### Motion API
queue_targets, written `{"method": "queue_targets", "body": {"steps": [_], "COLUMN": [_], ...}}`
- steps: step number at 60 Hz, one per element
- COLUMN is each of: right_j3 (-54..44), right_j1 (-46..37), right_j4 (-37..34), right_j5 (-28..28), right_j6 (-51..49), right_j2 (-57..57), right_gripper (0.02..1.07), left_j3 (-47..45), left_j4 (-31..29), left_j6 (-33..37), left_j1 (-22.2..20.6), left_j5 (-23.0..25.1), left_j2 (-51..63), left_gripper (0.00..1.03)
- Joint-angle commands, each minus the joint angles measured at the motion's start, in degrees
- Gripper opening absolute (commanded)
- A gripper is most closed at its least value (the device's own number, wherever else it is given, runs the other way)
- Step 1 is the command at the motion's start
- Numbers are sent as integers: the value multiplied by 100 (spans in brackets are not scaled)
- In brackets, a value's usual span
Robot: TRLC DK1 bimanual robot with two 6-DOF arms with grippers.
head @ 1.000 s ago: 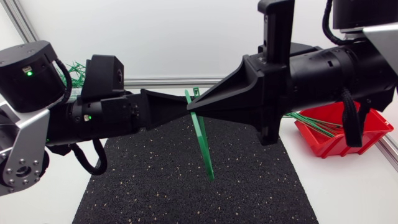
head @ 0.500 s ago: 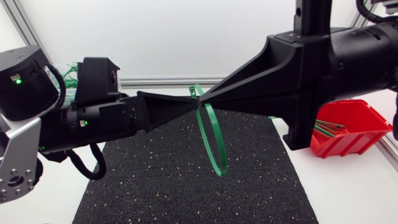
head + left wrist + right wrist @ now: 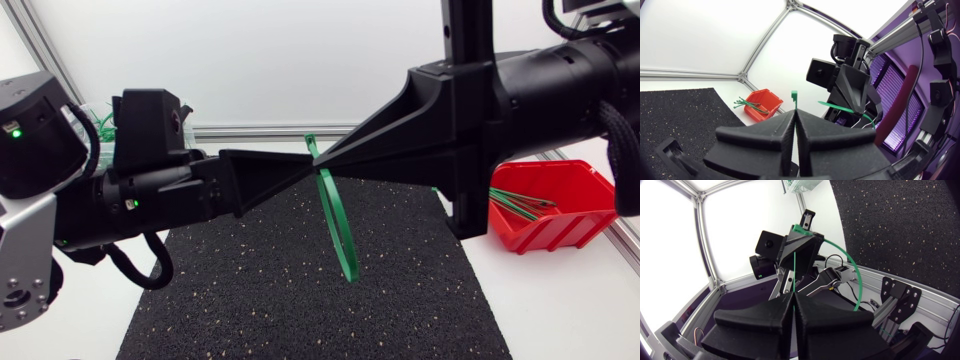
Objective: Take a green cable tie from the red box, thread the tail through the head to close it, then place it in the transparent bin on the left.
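Black speckled mat (image 3: 300,300) covers the middle of a white table, and both arms meet above its far half, nose to nose. Left gripper (image 3: 303,169) has its fingers pressed together on the green cable tie (image 3: 345,262) just below the head, which pokes up clear of the tips. Right gripper (image 3: 328,166) is also pinched tight, on the strap near its tail, whose free end stops short of that head. The rest of the tie hangs as a narrow loop over the mat without touching it. The tail is not yet in the head. The red box (image 3: 540,228), with more ties inside, sits off the mat on the right arm's side; the transparent bin (image 3: 801,185) lies beyond the mat's far corner on the left arm's side. Likely troubles from here: the slim strap sliding out of the right pinch – it offers little to grip – or the head twisting in the left pinch so the tail backs out. The tips are so close that they could bump.
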Motion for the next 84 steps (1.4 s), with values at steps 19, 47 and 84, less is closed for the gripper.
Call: {"method": "queue_targets", "body": {"steps": [19,47,84], "right_j3": [34,-72,-327], "right_j1": [-41,-49,-49], "right_j4": [93,234,489], "right_j5": [-30,-12,-3], "right_j6": [186,195,327], "right_j2": [-44,-97,-97], "right_gripper": [7,8,8], "left_j3": [-243,-252,-138], "left_j4": [37,10,-34], "left_j6": [206,206,180], "left_j1": [-297,-349,-323], "left_j5": [-244,-279,-306], "left_j2": [-376,-402,-367], "left_gripper": [4,4,4]}}
